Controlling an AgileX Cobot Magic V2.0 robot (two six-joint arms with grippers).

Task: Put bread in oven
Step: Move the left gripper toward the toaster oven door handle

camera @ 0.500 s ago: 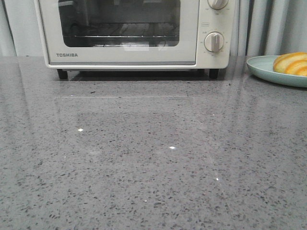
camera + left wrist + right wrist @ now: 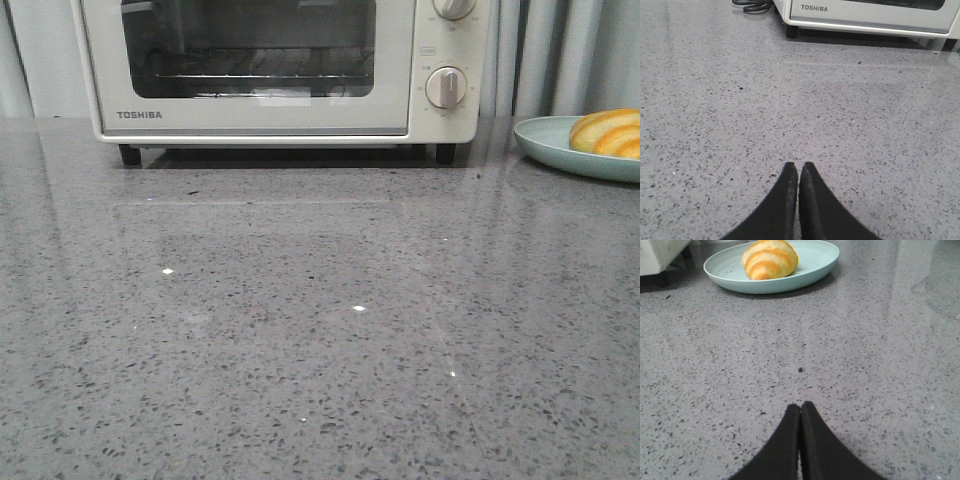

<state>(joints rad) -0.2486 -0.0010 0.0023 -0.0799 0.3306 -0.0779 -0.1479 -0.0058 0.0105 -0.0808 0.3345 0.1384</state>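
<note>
While the TOSHIBA toaster oven [image 2: 280,70] stands at the far edge of the grey speckled countertop [image 2: 320,330] with its glass door closed, the bread [image 2: 769,259] lies on a pale teal plate [image 2: 815,265] at the right, just beside the oven. A wide stretch of bare countertop runs from the oven's black feet toward the near edge. Left gripper [image 2: 799,172] and right gripper [image 2: 800,412] both have their fingertips pressed together, holding nothing, low over the stone, well apart from plate and oven.

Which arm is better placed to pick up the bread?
The right. Its end effector faces the bread on the plate; the left end effector faces the shut oven.
</note>
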